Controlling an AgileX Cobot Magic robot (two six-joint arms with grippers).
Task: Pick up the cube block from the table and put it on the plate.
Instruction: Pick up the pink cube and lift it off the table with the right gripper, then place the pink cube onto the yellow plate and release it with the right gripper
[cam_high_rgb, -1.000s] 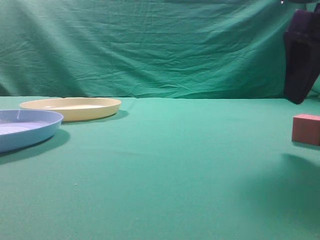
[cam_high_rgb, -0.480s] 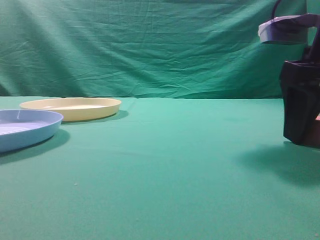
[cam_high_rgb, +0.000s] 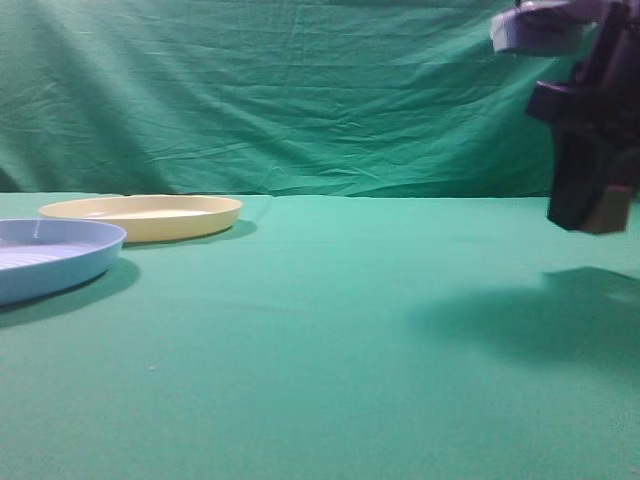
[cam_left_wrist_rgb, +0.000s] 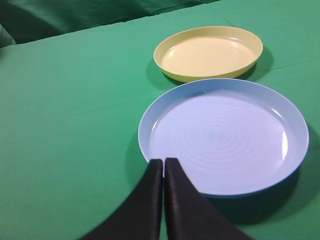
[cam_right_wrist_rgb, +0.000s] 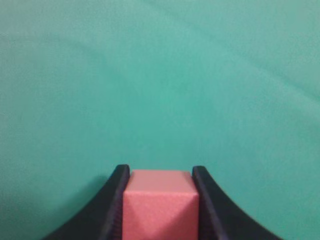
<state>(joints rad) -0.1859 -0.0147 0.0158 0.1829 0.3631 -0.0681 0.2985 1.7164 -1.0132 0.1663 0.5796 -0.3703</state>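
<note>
My right gripper (cam_high_rgb: 590, 215) (cam_right_wrist_rgb: 160, 172) is shut on the red-pink cube block (cam_right_wrist_rgb: 159, 207) and holds it in the air above the green table (cam_high_rgb: 320, 340) at the far right; a corner of the cube block (cam_high_rgb: 612, 212) shows at the fingertips in the exterior view. The pale yellow plate (cam_high_rgb: 142, 216) (cam_left_wrist_rgb: 209, 53) lies at the far left of the table, well away from the cube. My left gripper (cam_left_wrist_rgb: 163, 162) is shut and empty, hovering at the near rim of the light blue plate (cam_left_wrist_rgb: 223, 135).
The light blue ridged plate (cam_high_rgb: 50, 255) sits at the left edge, in front of the yellow plate. A green cloth backdrop (cam_high_rgb: 300, 100) hangs behind the table. The right arm casts a shadow on the cloth (cam_high_rgb: 530, 315).
My right gripper came down over the cube, closed on it and has lifted it off the table. The plates have not moved.
</note>
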